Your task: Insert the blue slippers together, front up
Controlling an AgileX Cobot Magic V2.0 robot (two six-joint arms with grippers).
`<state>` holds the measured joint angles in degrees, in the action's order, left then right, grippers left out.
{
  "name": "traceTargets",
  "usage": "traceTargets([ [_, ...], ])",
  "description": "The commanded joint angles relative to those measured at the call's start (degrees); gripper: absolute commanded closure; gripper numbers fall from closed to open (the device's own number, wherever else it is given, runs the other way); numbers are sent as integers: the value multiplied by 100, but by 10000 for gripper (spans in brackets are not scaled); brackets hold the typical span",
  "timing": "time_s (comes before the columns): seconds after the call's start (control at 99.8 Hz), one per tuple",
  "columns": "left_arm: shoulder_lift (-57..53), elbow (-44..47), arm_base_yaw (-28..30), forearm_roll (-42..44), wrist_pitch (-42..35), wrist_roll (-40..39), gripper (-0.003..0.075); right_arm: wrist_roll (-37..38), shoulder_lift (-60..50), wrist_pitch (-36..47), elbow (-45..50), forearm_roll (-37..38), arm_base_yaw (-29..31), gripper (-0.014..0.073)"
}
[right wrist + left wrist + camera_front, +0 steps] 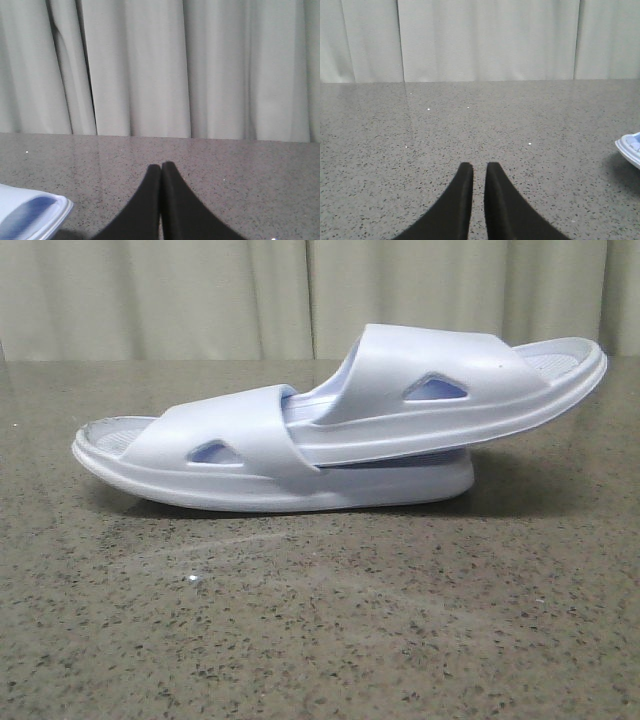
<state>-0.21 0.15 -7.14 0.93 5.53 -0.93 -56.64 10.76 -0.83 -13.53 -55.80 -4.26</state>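
Two pale blue slippers lie nested in the middle of the table in the front view. The lower slipper (180, 440) rests flat on its sole. The upper slipper (400, 370) is pushed under the lower one's strap and tilts up to the right, its end off the table. My left gripper (479, 165) is shut and empty, with only a thin slit between its black fingers, low over bare table; a slipper end (631, 149) shows to one side, well apart. My right gripper (161, 165) is shut and empty, with a slipper end (25, 212) apart from it. Neither gripper shows in the front view.
The speckled grey stone table (320, 620) spreads all round the slippers. A pale curtain (200, 300) hangs behind the table's far edge.
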Motion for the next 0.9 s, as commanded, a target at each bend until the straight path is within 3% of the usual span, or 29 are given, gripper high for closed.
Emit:
traceTargets([
  [0.0,-170,50,-40,-2,-436,-60,704,-73,35,324,-74,9,-2,701],
  [0.441,-170,50,-40,-2,-436,-60,704,79,35,245,159,144,-2,701],
  [0.501,-170,50,-40,-2,-436,-60,704,720,35,245,159,898,-2,701],
  [0.711,-170,50,-40,-2,-436,-60,704,4532,35,300,196,4535,-2,701],
  [0.782,-170,50,-40,-2,-436,-60,704,5148,35,446,269,5207,-2,701],
  [0.892,-170,50,-40,-2,-436,-60,704,5291,18,805,517,5321,-2,701],
])
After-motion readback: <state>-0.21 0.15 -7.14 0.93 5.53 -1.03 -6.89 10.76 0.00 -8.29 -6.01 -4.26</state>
